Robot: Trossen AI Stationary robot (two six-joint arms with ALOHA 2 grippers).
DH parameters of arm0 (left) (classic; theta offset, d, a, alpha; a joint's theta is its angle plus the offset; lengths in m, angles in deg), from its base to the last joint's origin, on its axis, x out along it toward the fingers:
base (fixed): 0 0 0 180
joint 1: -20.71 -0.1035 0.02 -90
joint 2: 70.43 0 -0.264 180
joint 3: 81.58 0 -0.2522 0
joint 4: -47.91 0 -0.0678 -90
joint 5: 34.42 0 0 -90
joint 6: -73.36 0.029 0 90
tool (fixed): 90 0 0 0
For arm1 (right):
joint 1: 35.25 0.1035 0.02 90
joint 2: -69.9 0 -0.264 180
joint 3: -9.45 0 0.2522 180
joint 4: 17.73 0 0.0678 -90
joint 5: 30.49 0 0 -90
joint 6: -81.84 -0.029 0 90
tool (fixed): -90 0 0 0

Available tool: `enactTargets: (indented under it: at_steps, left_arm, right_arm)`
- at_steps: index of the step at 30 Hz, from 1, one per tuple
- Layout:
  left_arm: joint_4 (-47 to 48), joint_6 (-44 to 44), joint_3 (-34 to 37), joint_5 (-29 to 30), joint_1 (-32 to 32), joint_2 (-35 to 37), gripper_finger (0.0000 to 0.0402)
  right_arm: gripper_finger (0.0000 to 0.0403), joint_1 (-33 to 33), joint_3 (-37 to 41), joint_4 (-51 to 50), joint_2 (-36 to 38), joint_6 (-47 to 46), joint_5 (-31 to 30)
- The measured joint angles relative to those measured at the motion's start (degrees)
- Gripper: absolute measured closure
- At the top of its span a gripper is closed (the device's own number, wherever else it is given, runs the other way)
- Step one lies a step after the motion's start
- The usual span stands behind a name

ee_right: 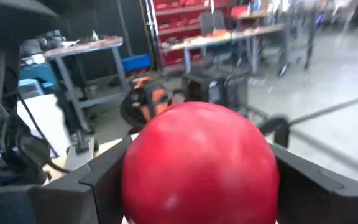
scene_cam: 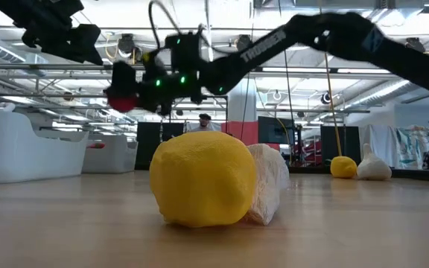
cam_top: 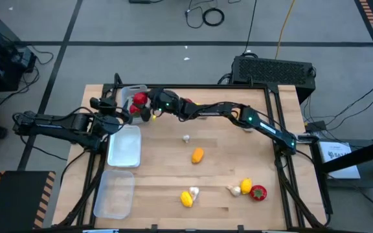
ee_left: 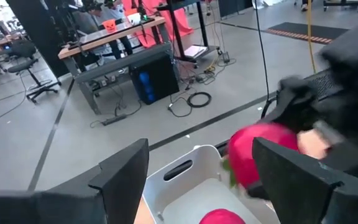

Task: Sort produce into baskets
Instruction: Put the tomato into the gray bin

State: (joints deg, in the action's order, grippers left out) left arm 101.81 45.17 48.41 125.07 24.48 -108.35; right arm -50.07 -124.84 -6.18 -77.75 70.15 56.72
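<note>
Red round piece (ee_right: 200, 167) clamped between my right gripper (cam_top: 149, 111) fingers, upper left of high view, above far tray (cam_top: 127, 94). Second red piece (ee_left: 221, 216) lies inside that tray. My left gripper (cam_top: 112, 103) beside it, fingers apart, holding nothing. Other produce scattered lower right on table (cam_top: 225, 162).

Far tray (cam_top: 129, 90): mostly covered by both grippers in the high view. Second red piece (ee_left: 221, 217): cut by the left wrist picture's edge. Garlic bulb (scene_cam: 270, 182): half hidden behind the yellow piece (scene_cam: 203, 177) (low view). Small whitish piece (cam_top: 186, 138): too small to identify.
</note>
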Motion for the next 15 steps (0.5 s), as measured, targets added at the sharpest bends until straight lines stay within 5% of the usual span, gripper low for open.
enactTargets:
  at_steps: [8, 15]
  left_arm:
    - [0.5, 0.0, 0.0, -0.1, 0.0, -0.3, 0.0109]
    - [1.1, 0.0, 0.0, -0.2, 0.0, -0.3, 0.0109]
  right_arm:
    - [0.0109, -0.7, -14.5, -4.6, -9.2, -2.5, 3.0]
    - [0.0109, -3.5, -14.5, -2.7, -9.4, -5.1, 2.9]
